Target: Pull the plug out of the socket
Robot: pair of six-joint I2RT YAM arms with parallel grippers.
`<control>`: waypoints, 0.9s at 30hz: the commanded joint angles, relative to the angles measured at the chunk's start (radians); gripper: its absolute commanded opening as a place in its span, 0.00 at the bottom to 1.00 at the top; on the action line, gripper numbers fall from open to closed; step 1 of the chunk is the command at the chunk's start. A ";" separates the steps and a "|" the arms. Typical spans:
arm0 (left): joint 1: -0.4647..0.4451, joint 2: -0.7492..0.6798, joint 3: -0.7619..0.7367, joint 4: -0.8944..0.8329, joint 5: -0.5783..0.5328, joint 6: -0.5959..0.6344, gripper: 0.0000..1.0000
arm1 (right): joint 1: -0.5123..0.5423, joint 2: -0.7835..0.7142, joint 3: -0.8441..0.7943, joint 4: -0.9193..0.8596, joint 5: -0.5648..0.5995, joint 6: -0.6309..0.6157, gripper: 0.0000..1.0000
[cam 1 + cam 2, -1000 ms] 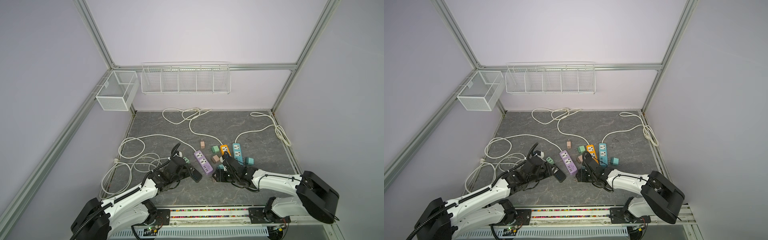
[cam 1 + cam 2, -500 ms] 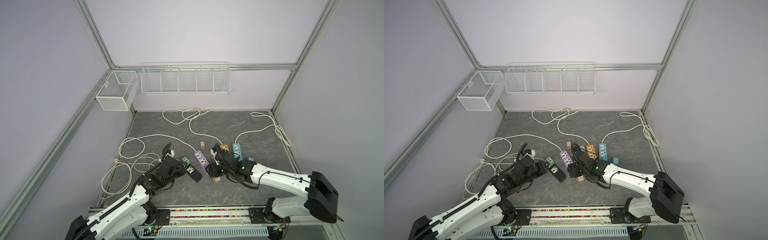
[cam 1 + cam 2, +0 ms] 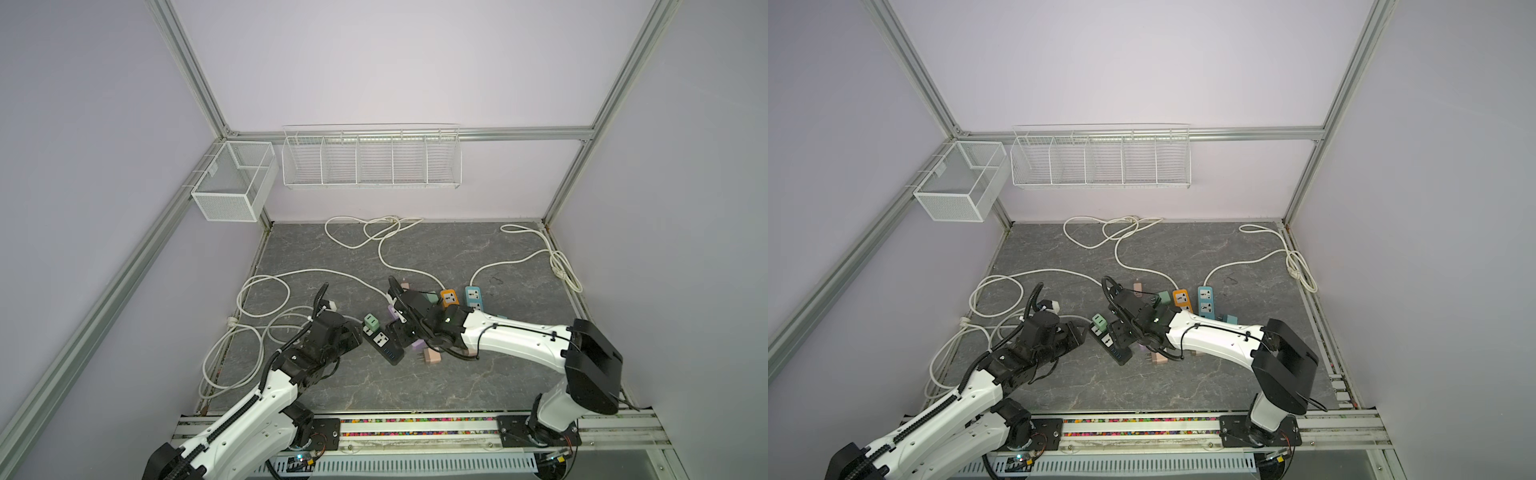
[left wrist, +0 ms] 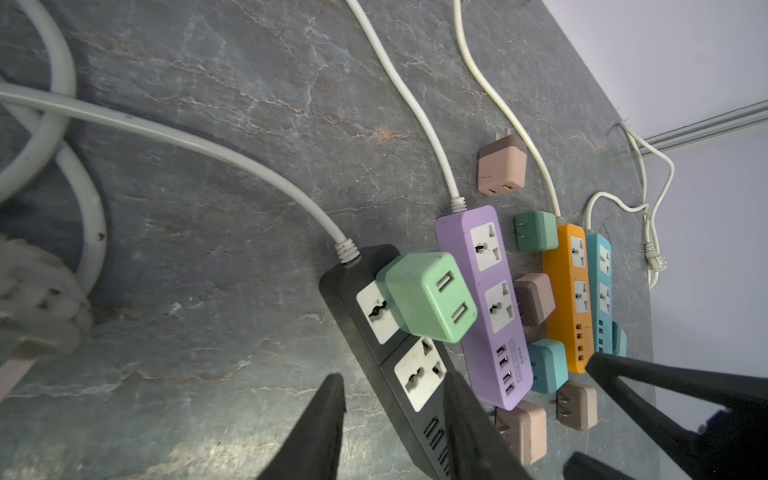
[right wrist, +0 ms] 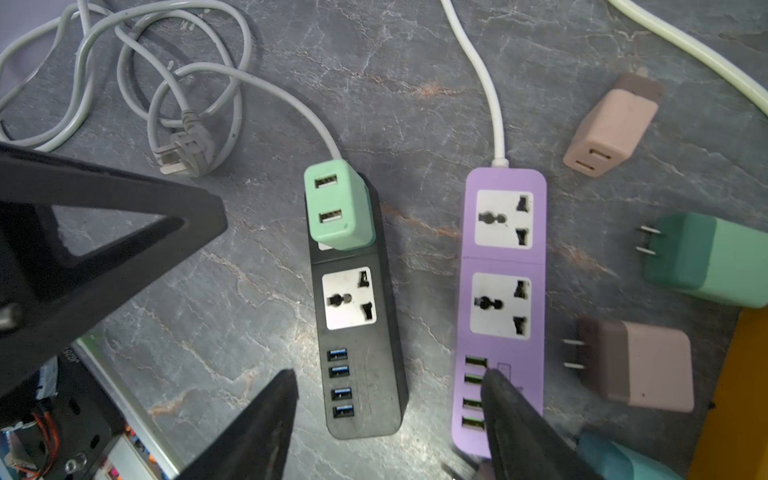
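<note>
Plug point(image 5: 338, 208) sits at the cord end of the black strip point(image 5: 374, 365), lengthwise ahead of the wide-open, empty right claw point(image 5: 390, 374); left claw point(image 4: 393, 375) part-open, also empty.

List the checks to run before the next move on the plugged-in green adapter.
1. Green adapter seated in black strip: ok.
2. Right gripper open, empty: ok.
3. Right gripper lined up on the adapter: not ok; its fingers frame the strip's USB end.
4. Left gripper open, empty: ok.
5. Left gripper bracing the strip: not ok; it stands apart from it in the right wrist view.
6. Purple strip clear of the adapter: ok.
</note>
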 commanded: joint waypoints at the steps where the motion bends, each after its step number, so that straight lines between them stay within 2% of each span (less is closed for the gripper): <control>1: 0.037 0.013 -0.016 0.031 0.053 0.019 0.41 | 0.008 0.055 0.053 -0.024 0.006 -0.044 0.73; 12: 0.108 0.118 -0.041 0.137 0.138 0.018 0.41 | 0.008 0.207 0.198 -0.055 -0.018 -0.067 0.72; 17: 0.118 0.169 -0.061 0.195 0.158 0.005 0.41 | 0.009 0.254 0.236 -0.061 -0.017 -0.069 0.66; 27: 0.123 0.245 -0.080 0.273 0.191 -0.026 0.39 | 0.006 0.329 0.301 -0.081 -0.012 -0.093 0.61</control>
